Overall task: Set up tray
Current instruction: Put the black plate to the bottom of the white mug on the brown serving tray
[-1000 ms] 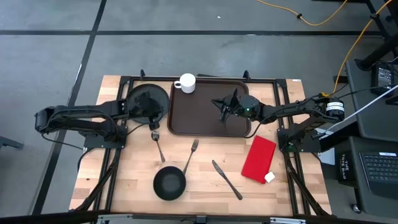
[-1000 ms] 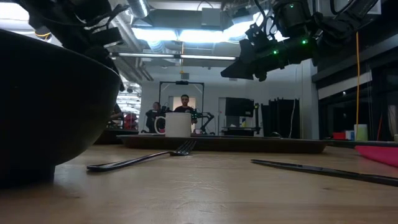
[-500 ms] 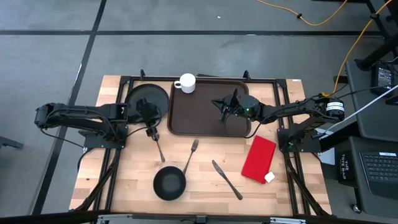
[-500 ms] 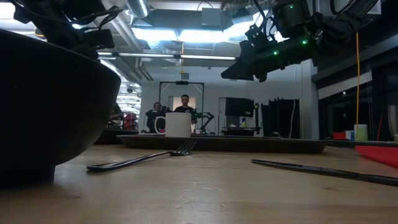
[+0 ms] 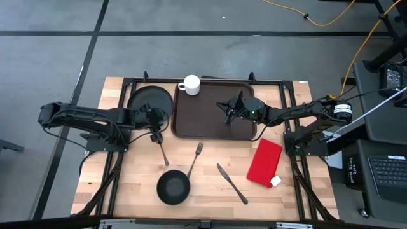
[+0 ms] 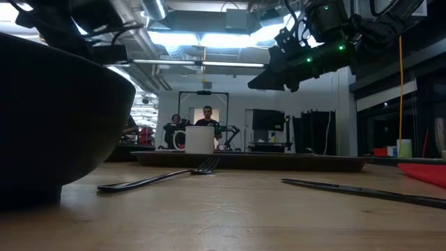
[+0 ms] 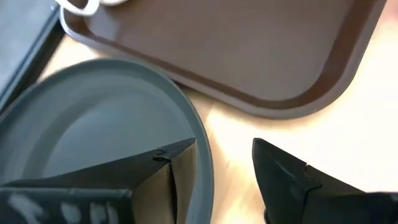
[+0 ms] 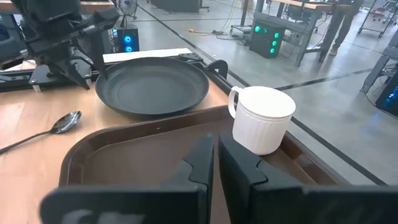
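Black and round, the small bowl [image 5: 173, 188] sits nearest, close to the bench's [image 5: 133, 184] front edge, and in the low view it fills the whole left side. Just beyond it lie a fork [image 5: 195, 158] and a knife [image 5: 231, 183], with a red napkin [image 5: 264, 162] toward the right edge and a spoon [image 5: 161, 149] a little farther back on the left. Behind the spoon, the left claw [image 5: 154, 125] hovers at the right rim of the round black plate [image 5: 146, 102]; its fingers [image 7: 280, 180] now stand apart, one over the plate and one over bare wood, where a second ago they were much closer together over the plate itself, and the arm has come lower and toward the front edge since then. The dark brown tray [image 5: 206, 124] lies at the middle of the back edge, touching or just beside the plate, unchanged from before. A white mug [image 5: 190, 84] stands upright in the tray's back left corner. The right claw [image 5: 226, 109] hangs above the tray's right half with its fingers [image 8: 202, 163] pressed nearly together on nothing, exactly as it was a second earlier. Far beyond the bench, people can be made out in the room.
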You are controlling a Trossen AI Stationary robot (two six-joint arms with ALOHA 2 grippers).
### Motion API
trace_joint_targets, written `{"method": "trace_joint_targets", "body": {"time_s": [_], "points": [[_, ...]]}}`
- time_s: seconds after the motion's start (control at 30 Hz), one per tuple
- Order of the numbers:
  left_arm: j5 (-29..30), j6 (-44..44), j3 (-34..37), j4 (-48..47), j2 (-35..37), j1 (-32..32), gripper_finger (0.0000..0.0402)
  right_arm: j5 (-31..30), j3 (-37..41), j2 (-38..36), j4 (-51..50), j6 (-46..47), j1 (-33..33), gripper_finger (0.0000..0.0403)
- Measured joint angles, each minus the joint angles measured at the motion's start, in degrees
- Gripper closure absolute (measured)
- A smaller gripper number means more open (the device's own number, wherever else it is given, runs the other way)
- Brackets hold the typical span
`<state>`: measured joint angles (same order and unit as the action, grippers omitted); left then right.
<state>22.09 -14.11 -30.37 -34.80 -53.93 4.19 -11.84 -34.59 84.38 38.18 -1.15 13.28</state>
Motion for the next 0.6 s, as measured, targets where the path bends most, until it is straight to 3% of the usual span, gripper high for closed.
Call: {"method": "trace_joint_targets", "body": {"time_s": [0.23,0.6], "points": [[0.1,-8.6,0.0,-7.6,-4.6,0.0,0.0254,0.0,0.0,0.0,-0.1,-0.6,0.0,0.0373],[0.3,-9.0,0.0,-7.1,-8.6,0.0,0.0254,-0.1,0.0,0.0,-0.4,-0.6,0.0,0.0373]]}}
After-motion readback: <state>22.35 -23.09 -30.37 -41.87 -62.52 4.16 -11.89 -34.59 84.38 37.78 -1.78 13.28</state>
